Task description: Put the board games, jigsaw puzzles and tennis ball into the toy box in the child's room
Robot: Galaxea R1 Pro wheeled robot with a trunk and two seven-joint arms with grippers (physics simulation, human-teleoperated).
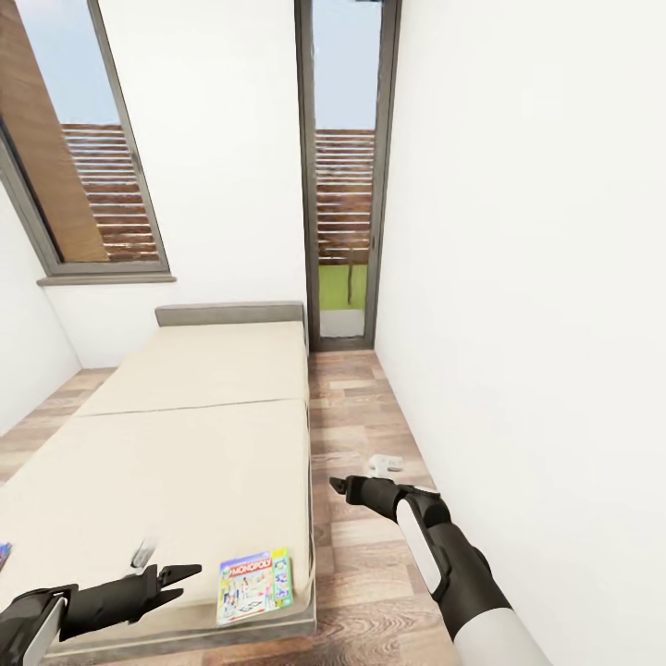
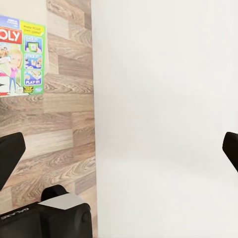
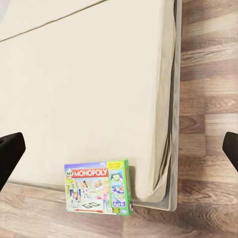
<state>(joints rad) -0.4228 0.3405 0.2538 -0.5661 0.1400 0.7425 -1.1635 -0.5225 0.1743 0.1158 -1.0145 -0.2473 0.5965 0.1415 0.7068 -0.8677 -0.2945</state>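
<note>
Ahead of the right gripper [image 3: 119,144], jaws spread wide, bare mattress surrounds the Monopoly box [image 3: 98,187] lying at the bed [image 3: 89,89] corner; access from above is unobstructed.

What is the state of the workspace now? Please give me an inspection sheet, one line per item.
Surface: beige bed, mostly bare.
Job's things: Monopoly box lies flat at the bed's near corner; a blue edge shows at the picture's left border, kind unclear.
Clutter: nothing seen.
Grippers: left gripper open, empty, over the bed's near edge; right gripper open, empty, over the floor.
Cables: nothing seen.
Surroundings: white walls, wood-plank floor, dark-framed windows.
</note>
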